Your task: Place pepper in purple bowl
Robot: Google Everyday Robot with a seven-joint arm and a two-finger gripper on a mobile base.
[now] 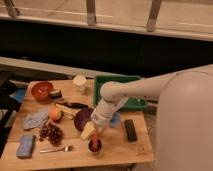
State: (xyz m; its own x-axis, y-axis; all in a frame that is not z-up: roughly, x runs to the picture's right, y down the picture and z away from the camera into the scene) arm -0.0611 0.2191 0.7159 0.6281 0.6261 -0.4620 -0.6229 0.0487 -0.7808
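Note:
The purple bowl (81, 119) sits at the table's middle, its right side hidden by my arm. My gripper (92, 134) points down just in front of the bowl, near the table's front edge. The slim orange-red pepper (94, 142) stands upright below the gripper, and the gripper is not yet shut on it. The pepper's lower end is inside a small dark cup on the wood, outside the bowl.
An orange-red bowl (42, 90), a pale cup (79, 82) and a green tray (120, 82) stand at the back. A round orange fruit (55, 114), grapes (50, 132), a fork (55, 149), cloths (35, 120) and a dark long thing (75, 105) lie left. A black block (130, 130) lies right.

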